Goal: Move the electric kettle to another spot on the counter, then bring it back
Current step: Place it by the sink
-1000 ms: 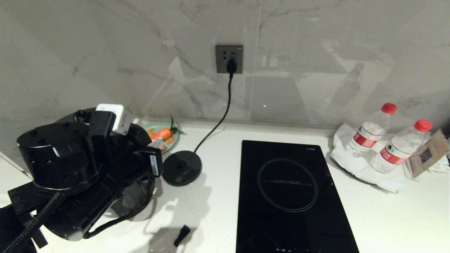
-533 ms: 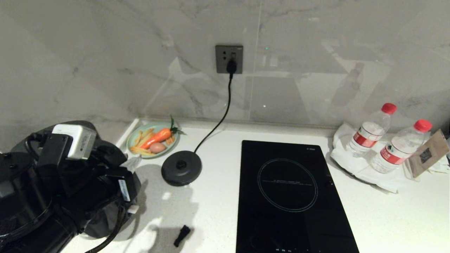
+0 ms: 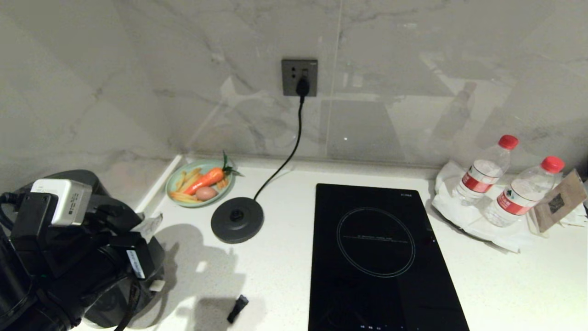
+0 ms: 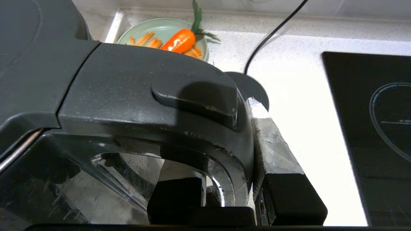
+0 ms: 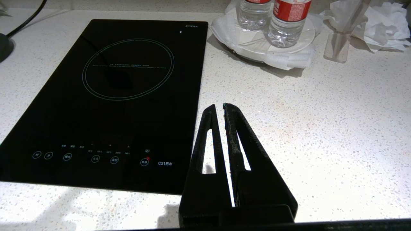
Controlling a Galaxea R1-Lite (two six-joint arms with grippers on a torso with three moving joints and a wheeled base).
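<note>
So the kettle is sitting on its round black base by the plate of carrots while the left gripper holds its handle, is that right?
Not quite. The round black base stands bare by the plate of carrots, as the head view shows. The kettle is off it, at the counter's left end, with the left gripper shut on its handle.

Electric kettle (image 4: 135, 96): a dark grey-black body with a flat lid and a black loop handle, the handle enclosed between padded jaws in the left wrist view. In the head view the kettle (image 3: 78, 177) is seen at the far left edge of the white speckled surface (image 3: 505, 285), largely hidden behind the arm. Whether its underside meets the surface cannot be determined.
</note>
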